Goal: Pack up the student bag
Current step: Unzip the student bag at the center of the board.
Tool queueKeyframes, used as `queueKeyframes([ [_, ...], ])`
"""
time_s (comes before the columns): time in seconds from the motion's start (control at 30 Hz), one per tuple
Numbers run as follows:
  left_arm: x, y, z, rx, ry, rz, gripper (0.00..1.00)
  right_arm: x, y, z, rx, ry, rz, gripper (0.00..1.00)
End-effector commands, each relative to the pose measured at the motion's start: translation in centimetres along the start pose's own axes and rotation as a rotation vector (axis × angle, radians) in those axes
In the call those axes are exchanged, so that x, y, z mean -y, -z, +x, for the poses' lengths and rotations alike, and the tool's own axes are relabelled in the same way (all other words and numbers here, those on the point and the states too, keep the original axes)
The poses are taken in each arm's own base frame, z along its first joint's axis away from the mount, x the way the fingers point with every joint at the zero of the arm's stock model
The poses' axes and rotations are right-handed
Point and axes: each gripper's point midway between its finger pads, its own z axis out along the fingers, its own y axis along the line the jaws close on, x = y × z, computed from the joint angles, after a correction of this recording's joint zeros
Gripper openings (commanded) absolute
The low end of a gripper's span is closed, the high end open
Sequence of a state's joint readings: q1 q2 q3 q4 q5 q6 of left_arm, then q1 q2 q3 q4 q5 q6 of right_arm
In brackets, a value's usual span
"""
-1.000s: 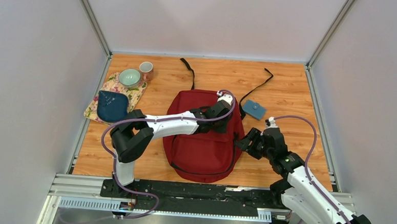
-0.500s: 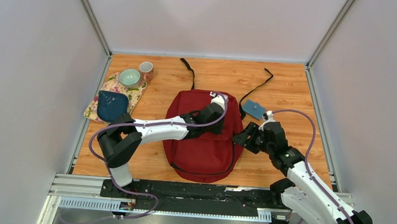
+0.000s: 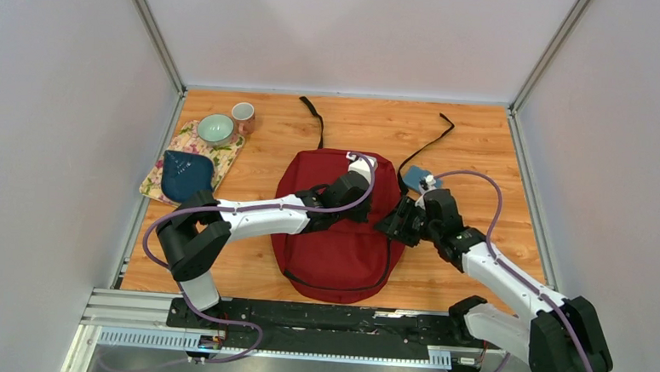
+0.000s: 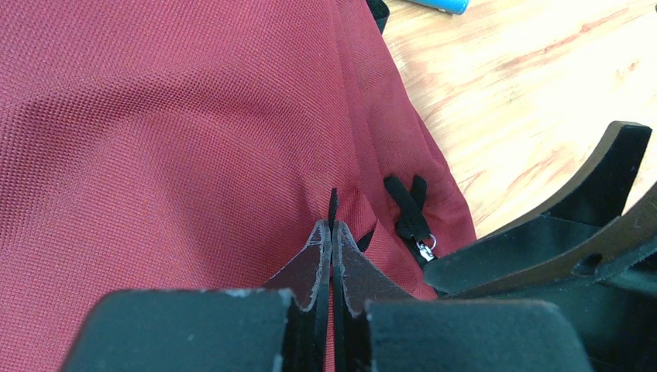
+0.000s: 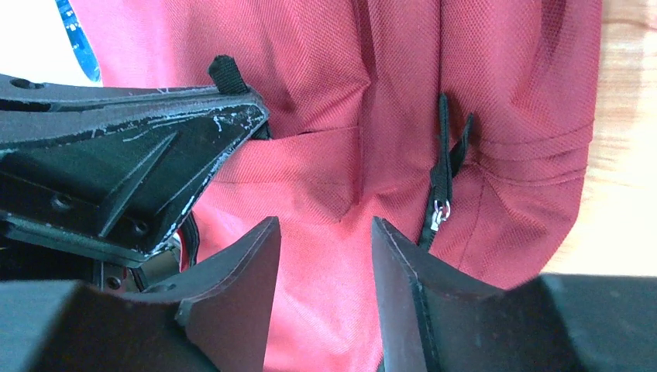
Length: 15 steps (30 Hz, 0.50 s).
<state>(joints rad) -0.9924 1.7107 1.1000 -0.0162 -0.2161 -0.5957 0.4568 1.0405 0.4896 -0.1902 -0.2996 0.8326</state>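
The student bag [image 3: 332, 246], dark red, lies flat in the middle of the table. My left gripper [image 4: 331, 229] reaches across the bag and is shut on a thin black tab [image 4: 333, 203] at its right side; red cloth shows between the fingers. A black zipper pull [image 4: 412, 221] with a metal ring lies just beside it. My right gripper [image 5: 321, 232] hovers open over the bag's right edge [image 3: 390, 223], red fabric behind the gap. In the right wrist view, the zipper pull [image 5: 440, 205] lies just above its right finger.
A teal wallet [image 3: 418, 180] lies by the bag's upper right, partly behind the right arm. At the left, a dark blue pouch [image 3: 186, 175] rests on a floral cloth [image 3: 226, 153], with a bowl [image 3: 215, 129] and cup [image 3: 243, 116]. Black straps [image 3: 316, 117] trail toward the back.
My right arm has moved up and left to the bag's right edge, its jaws narrowing a little. The left gripper has shifted slightly left, still shut.
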Motion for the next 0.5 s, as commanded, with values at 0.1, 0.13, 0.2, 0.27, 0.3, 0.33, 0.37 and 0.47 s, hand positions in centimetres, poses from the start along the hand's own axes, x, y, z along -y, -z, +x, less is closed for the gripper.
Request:
queueKeyframes([
  [0.1, 0.7, 1.3, -2.8, 0.087, 0.006, 0.033, 0.00, -2.2, -0.6, -2.3, 0.051, 0.035, -0.075, 0.46],
  [0.13, 0.7, 1.3, -2.8, 0.088, 0.010, 0.036, 0.00, -2.1, -0.7, -2.4, 0.053, 0.034, -0.076, 0.46],
  [0.2, 0.8, 1.2, -2.8, 0.085, 0.009, 0.041, 0.00, -1.7, -1.0, -2.5, 0.052, 0.030, -0.069, 0.41],
  [0.27, 1.0, 1.2, -2.8, 0.081, 0.006, 0.046, 0.00, -1.8, -1.2, -2.5, 0.048, 0.027, -0.084, 0.35],
  [0.3, 1.0, 1.2, -2.8, 0.079, 0.007, 0.046, 0.00, -1.7, -1.2, -2.7, 0.053, 0.025, -0.088, 0.29],
  [0.33, 1.0, 1.2, -2.7, 0.077, 0.009, 0.047, 0.00, -1.7, -1.2, -2.7, 0.048, 0.022, -0.095, 0.25],
  [0.37, 1.0, 1.2, -2.7, 0.079, 0.011, 0.047, 0.00, -1.6, -1.2, -2.9, 0.052, 0.016, -0.099, 0.22],
  [0.47, 1.1, 1.2, -2.6, 0.078, 0.016, 0.057, 0.00, -1.5, -1.1, -2.7, 0.037, 0.004, -0.112, 0.06],
])
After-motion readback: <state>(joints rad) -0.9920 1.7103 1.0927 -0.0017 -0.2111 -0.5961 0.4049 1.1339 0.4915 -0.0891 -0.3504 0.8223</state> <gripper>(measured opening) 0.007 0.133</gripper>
